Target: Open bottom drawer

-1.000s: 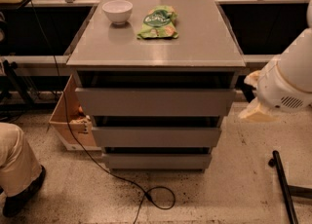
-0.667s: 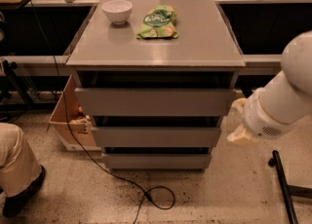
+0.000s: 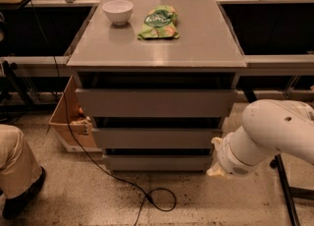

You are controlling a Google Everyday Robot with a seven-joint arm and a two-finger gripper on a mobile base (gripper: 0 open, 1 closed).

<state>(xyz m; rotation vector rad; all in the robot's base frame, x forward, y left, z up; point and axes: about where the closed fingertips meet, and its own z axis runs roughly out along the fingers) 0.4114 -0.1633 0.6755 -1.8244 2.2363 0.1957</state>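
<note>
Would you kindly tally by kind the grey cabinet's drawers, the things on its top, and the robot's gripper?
Drawers: 3 (top drawer, middle drawer, bottom drawer)
Bowls: 1 (white bowl)
Bags: 1 (green bag)
Grippers: 1 (gripper, low beside the bottom drawer's right end)
Total: 6

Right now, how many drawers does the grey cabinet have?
3. The top drawer sits just under the cabinet top, the middle drawer is below it, and the bottom drawer is lowest. The gripper is by the bottom drawer's right end. None seem hidden.
</note>
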